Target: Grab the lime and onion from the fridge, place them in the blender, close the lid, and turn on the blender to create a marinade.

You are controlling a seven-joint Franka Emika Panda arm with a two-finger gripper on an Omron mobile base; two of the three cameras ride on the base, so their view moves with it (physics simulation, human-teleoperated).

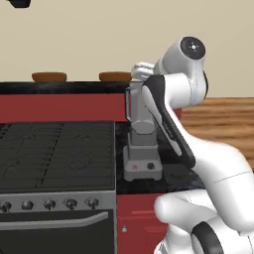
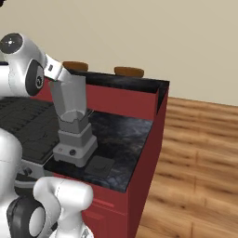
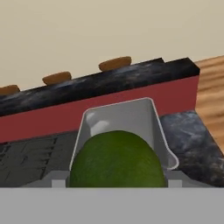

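Counter: lime [image 3: 117, 159] above blender [image 2: 72, 125].

I can read no text, label, brand or number anywhere here; the blender [image 1: 143, 149] buttons and stove knobs [image 1: 49, 204] look unmarked to me.

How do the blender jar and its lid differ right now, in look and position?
The blender jar is tall, tapered and translucent grey; the lid is flat, squarish and nearly black. The jar stands upright on the blender base, its mouth uncovered; the lid lies flat on the dark counter beside the base. The lime sits just above the jar's mouth. Both have squarish outlines.
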